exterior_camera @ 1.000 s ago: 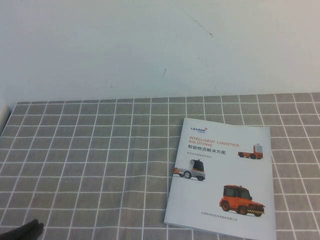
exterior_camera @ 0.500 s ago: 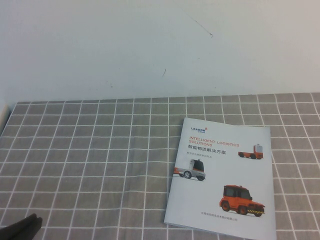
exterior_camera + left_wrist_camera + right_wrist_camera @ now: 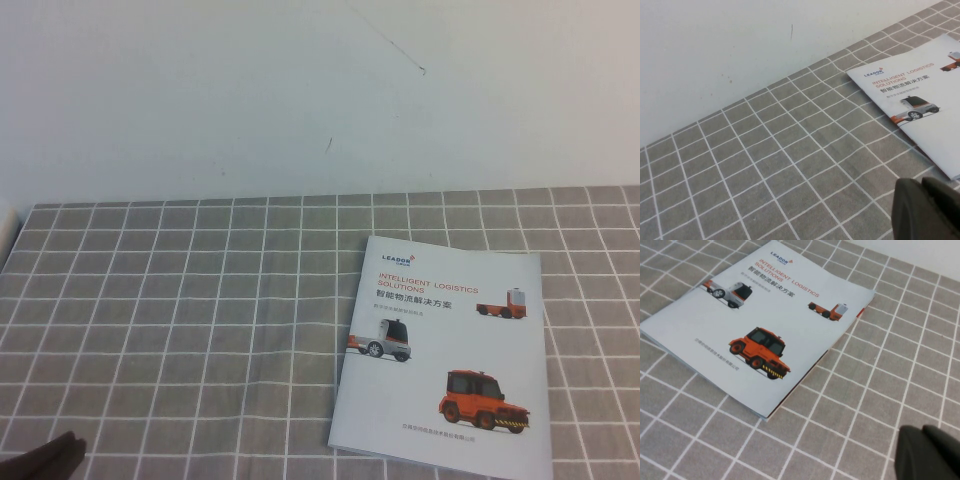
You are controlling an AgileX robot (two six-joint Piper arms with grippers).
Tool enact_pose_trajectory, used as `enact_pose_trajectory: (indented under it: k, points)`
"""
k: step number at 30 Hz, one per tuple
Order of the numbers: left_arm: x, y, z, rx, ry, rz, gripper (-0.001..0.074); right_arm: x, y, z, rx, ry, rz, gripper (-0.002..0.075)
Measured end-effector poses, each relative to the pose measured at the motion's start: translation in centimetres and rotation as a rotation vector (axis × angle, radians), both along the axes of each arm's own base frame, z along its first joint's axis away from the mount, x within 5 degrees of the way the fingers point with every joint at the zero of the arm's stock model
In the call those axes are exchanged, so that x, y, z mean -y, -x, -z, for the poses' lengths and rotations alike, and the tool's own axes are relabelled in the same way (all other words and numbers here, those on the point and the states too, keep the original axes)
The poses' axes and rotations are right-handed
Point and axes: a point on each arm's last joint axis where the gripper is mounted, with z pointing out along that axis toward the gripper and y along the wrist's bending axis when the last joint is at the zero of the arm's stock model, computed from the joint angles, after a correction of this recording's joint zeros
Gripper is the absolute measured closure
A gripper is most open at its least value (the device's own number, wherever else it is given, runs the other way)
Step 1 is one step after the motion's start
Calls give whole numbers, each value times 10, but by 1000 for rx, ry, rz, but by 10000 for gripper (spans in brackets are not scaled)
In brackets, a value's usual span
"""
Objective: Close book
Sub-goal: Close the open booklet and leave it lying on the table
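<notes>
1. The pale wall (image 3: 300, 90) fills the far half of the high view and plays no part.
2. The grey checked cloth (image 3: 180, 300) covers the table. It shows soft creases, so I judge it would ruck up if anything were dragged over it.
3. The book (image 3: 445, 350) lies on the robot's right half of the cloth, near the front edge. It is closed, front cover up, and turned slightly off the grid lines. The cover sits flat with no page lifted, so the closing looks done.
4. The left gripper (image 3: 45, 460) is at the near left corner of the high view, well apart from the book and touching nothing.
5. The right gripper (image 3: 927, 452) is absent from the high view. Its wrist camera shows it above bare cloth, just off the book's right edge.
6. Only the tips of each gripper show, so this is a reading rather than a certainty: both seem clenched on nothing.
7. To finish well, keep both arms clear of the cover. If it needs settling, press straight down near the spine side and lift straight off, without sliding the book.
</notes>
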Motion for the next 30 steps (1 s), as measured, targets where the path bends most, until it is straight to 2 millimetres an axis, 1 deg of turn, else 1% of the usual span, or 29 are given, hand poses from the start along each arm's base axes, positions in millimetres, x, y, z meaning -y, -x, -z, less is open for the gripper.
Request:
enact_pose_trajectory:
  k: [4,7,10,13,16,19,22,25,28,30]
  points:
    - [0,0,0,0,0,0,738,0,0,0,0,0,0,729]
    - [-1,1,5,6,-3,-8,738,0,0,0,1,-2,0,729]
    - [-9,2,12,72,-23,-85,738,0,0,0,-1,-8,-2,729]
    - [-17,8,17,146,-42,-176,738,-1,1,0,-4,-16,-4,729]
    - [-24,14,27,183,-9,-271,738,-1,1,0,-3,-22,-6,729]
    - [-27,12,46,113,17,-355,738,-2,1,0,-5,-28,-8,729]
    - [-29,11,65,19,25,-398,738,-2,1,0,-5,-28,-8,729]
    - [-29,12,70,-37,70,-414,738,-2,1,0,-7,-33,-10,729]
    - [-29,12,71,-48,101,-407,738,-2,1,0,-7,-35,-10,729]
    - [-27,13,71,-67,155,-400,738,-2,1,0,-7,-35,-10,729]
